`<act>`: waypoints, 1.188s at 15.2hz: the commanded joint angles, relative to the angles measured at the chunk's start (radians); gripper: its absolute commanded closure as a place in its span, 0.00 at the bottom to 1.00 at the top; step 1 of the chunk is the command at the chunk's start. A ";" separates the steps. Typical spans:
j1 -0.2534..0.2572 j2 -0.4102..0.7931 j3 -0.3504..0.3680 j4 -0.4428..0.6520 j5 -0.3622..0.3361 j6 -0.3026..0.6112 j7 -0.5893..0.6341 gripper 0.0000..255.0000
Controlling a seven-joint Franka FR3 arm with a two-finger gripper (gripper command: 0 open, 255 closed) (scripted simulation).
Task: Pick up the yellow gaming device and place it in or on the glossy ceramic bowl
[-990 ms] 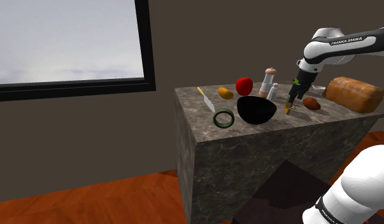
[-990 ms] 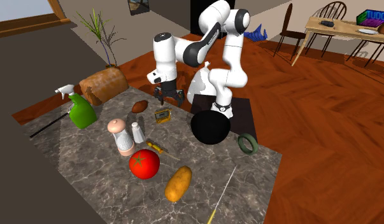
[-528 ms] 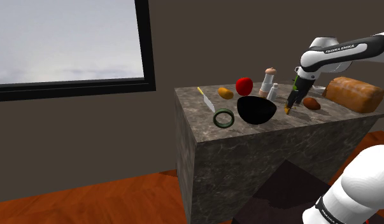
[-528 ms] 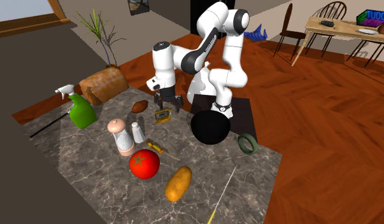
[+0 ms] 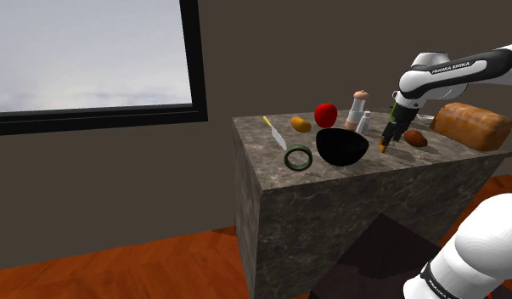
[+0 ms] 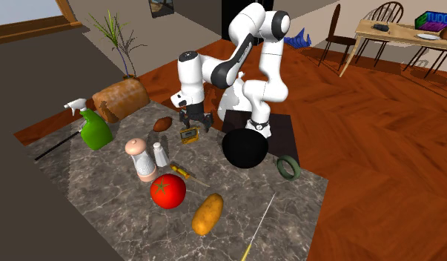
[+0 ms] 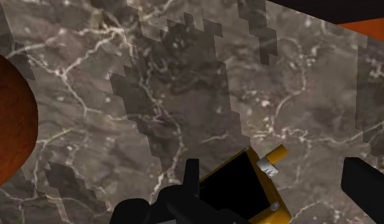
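The yellow gaming device (image 6: 188, 135) lies flat on the marble counter (image 6: 103, 196), between a brown oval object (image 6: 162, 124) and the glossy black bowl (image 6: 244, 148). My gripper (image 6: 193, 126) hangs just over the device, pointing down. In the wrist view the device (image 7: 244, 191), yellow-rimmed with a dark face, sits between my fingers. The gripper (image 7: 279, 184) is open: one finger stands at the device's edge, the other well apart from it. In the shoulder view the gripper (image 5: 387, 136) is right above the device (image 5: 383, 145), beside the bowl (image 5: 341, 147).
On the counter stand a green spray bottle (image 6: 94, 130), a bread loaf (image 6: 120, 98), two shakers (image 6: 144, 159), a tomato (image 6: 167, 190), a potato (image 6: 207, 213), a small screwdriver (image 6: 181, 170), a green ring (image 6: 289, 167) and a knife (image 6: 259, 226). The counter edge runs close behind the bowl.
The gripper has come down and shifted slightly toward the device over the last second. The device and bowl have not moved.
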 commanded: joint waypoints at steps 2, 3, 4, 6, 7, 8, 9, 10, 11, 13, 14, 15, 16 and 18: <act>0.000 0.000 0.000 0.000 0.000 0.000 0.000 1.00; 0.000 0.000 0.000 0.000 0.000 0.000 0.000 1.00; 0.000 0.000 0.000 0.000 0.000 0.000 0.000 1.00; 0.000 0.000 0.000 0.000 0.000 0.000 0.000 1.00; 0.000 0.000 0.000 0.000 0.000 0.000 0.000 1.00; 0.000 0.000 0.000 0.000 0.000 0.000 0.000 1.00; 0.000 0.000 0.000 0.000 0.000 0.000 0.000 1.00; 0.000 0.000 0.000 0.000 0.000 0.000 0.000 1.00; 0.000 -0.005 0.003 0.010 -0.001 -0.014 0.001 1.00; 0.000 -0.013 0.009 0.030 -0.001 -0.042 0.004 1.00; 0.000 -0.017 0.011 0.041 -0.001 -0.056 0.005 1.00; 0.000 -0.020 0.014 0.051 -0.001 -0.070 0.006 1.00; 0.000 -0.024 0.017 0.062 -0.001 -0.084 0.007 1.00; 0.000 -0.029 0.022 0.084 0.000 -0.112 0.008 1.00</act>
